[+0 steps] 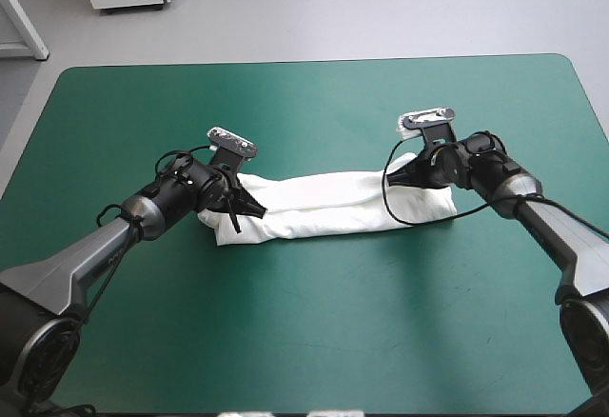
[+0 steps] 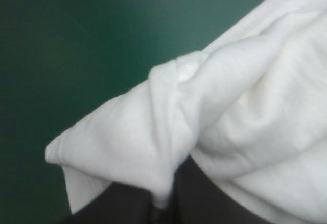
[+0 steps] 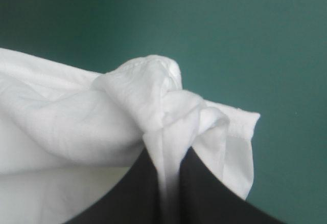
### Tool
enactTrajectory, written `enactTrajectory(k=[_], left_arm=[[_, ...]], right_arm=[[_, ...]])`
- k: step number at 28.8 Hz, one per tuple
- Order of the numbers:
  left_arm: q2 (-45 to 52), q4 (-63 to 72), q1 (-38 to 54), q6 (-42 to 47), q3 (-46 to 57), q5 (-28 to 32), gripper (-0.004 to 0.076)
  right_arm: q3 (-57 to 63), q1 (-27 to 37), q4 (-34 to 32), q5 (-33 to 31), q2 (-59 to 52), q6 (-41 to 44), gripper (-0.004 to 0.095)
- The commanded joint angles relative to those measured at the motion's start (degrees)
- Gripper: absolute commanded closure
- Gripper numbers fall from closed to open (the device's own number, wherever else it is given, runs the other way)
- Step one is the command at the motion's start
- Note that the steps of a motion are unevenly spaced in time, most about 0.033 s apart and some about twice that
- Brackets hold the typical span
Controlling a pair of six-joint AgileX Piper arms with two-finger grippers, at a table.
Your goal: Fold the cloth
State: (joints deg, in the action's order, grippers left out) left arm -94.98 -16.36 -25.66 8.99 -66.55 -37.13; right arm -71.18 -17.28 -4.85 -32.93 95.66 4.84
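From where I stand, the T-shirt lies as a long, narrow folded band across the middle of the table, on the teal-green cover. Its long axis runs side to side, roughly along the table's near and far edges, with the right end sitting a touch farther back than the left. The left gripper is at the band's left end and the right gripper at its right end, so the white cloth stretches between the two and rests on the cover along its length. In the left wrist view, the black fingers are all but closed, pinching a bunched fold of white cloth that spills out ahead of them and to both sides, one loose corner jutting over the cover. The right wrist view shows much the same: its fingers nip a gathered knot of fabric between their tips, and just beside it a stitched hem shows at the cloth's edge.
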Motion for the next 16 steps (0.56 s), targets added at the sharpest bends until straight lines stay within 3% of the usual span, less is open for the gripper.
enactTrajectory(k=[1, 4, 7, 16], left_arm=[[2.2, -0.7, -0.3, 0.5, -2.0, 2.1, 0.0552], [3.3, -0.5, -0.3, 0.5, -3.0, -1.6, 0.0418], [4.5, -0.5, -0.3, 0.5, -4.8, -7.5, 0.034], [13.4, 3.4, -0.4, -0.2, -8.4, -17.9, 0.0332]], right_arm=[[-3.9, 0.1, -0.7, 0.3, -2.4, -1.8, 0.0712], [-5.2, 0.1, -0.7, -3.0, -2.6, -2.1, 0.0592], [-5.6, 0.1, -0.7, -5.5, -3.7, -2.1, 0.0515], [-5.6, 0.1, -4.1, -9.8, -13.8, -1.7, 0.0484]])
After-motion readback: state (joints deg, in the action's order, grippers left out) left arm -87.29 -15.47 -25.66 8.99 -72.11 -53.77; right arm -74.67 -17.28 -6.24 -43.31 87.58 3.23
